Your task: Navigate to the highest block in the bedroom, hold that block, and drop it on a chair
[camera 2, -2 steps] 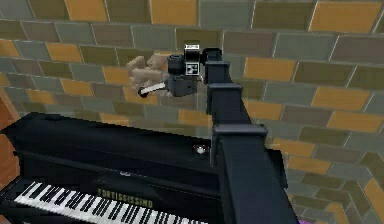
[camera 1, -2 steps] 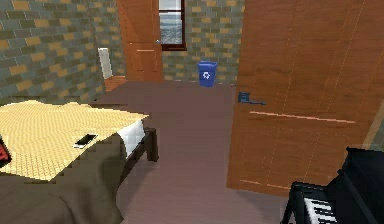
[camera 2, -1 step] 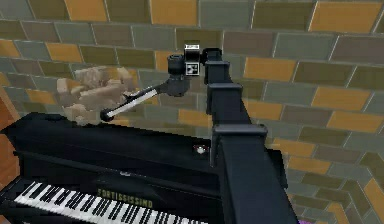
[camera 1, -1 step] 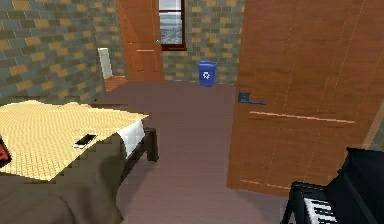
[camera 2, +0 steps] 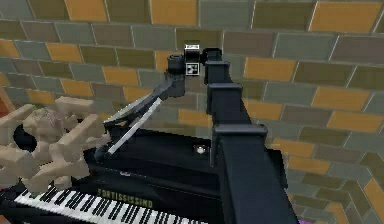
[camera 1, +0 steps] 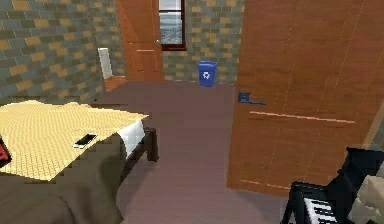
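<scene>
While the arm (camera 2: 235, 140) hangs over the piano (camera 2: 160, 165), whose lid carries a small pale blob (camera 2: 200, 150), maybe the block, can't tell what jaws hold; chair drop likely undone.

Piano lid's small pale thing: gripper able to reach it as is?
Likely yes: the arm extends over the piano lid, the gripper slants down well to the left of it, and the small pale thing lies on bare lid beside the arm, nothing covering it. Gap unclear.

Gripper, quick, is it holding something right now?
Gripper: cannot tell whether it holds anything, because its far end sits right at the black piano.
</scene>
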Robot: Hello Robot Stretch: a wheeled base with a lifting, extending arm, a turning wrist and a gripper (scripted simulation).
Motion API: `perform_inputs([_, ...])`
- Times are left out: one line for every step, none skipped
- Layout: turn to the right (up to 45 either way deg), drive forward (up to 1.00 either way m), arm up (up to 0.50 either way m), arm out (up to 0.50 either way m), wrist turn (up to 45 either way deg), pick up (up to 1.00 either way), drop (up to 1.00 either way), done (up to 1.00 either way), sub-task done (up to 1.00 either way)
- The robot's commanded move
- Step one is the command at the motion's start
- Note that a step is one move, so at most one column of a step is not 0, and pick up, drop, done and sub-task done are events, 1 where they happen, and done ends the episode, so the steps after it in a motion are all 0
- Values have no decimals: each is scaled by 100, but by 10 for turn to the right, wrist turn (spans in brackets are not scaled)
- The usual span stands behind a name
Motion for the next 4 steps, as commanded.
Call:
perform_inputs([0, 0, 0, 0, -120, 0, 0, 0, 0])
perform_inputs([0, 0, 0, -34, 0, 0, 0, 0, 0])
perform_inputs([30, 0, 0, 0, 0, 0, 0, 0, 0])
perform_inputs([0, 90, 0, 0, 0, 0, 0, 0, 0])
